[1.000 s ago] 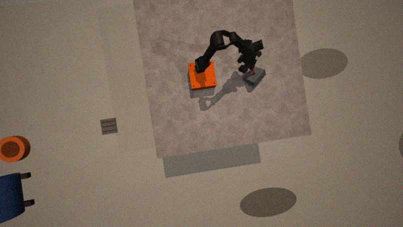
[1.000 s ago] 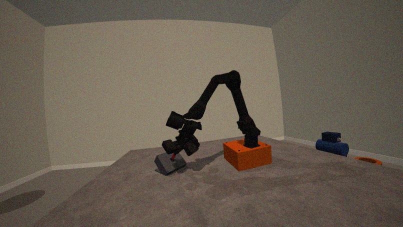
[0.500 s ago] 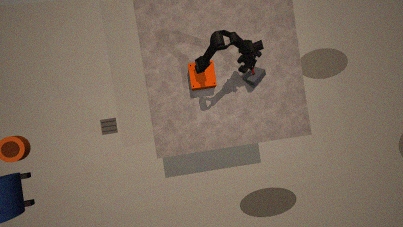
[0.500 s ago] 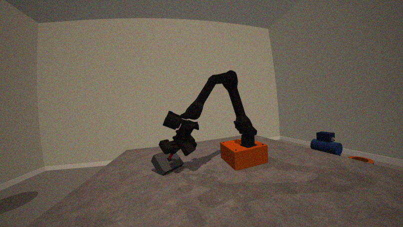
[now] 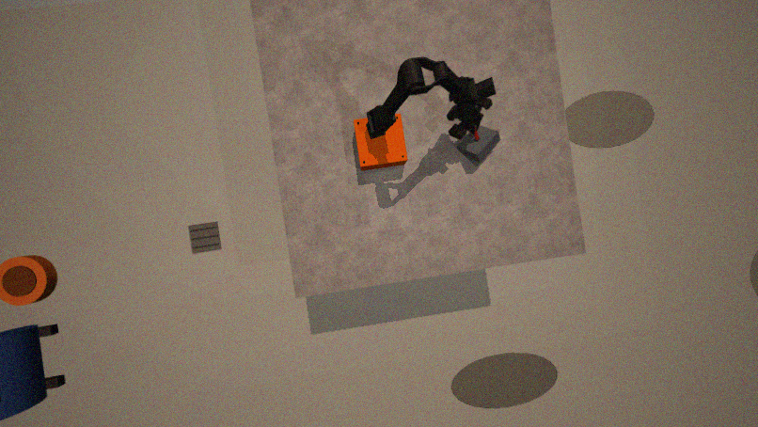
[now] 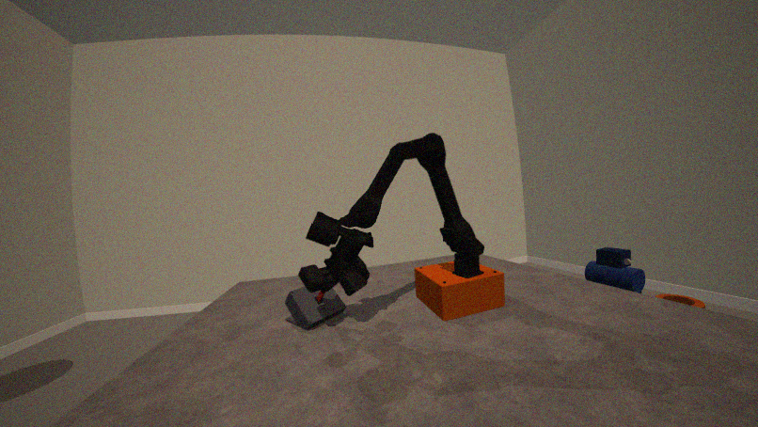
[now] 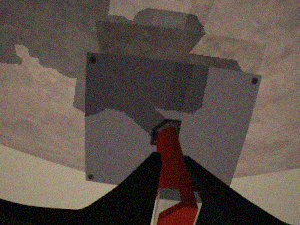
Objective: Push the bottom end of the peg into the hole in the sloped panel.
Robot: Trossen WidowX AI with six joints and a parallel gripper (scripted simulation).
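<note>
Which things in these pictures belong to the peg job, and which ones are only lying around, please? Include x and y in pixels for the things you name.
For the job:
- red peg (image 5: pixel 477 135) (image 6: pixel 320 296) (image 7: pixel 171 155)
- grey sloped panel (image 5: pixel 488 139) (image 6: pixel 300 306) (image 7: pixel 117 149)
- gripper (image 5: pixel 471 132) (image 6: pixel 322 291) (image 7: pixel 169 161)

Lying around:
- orange ring (image 5: pixel 40 264) (image 6: pixel 666 297)
- blue object (image 5: pixel 18 366) (image 6: pixel 609 276)
- slatted square (image 5: pixel 204 237)

1. A mottled grayish-pink table fills the upper middle of the top view.
2. An orange base block sits on it, left of a gray sloped panel, well apart.

The flat gray sloped panel looks smooth and matt. The boxy orange base looks like matt plastic.
</note>
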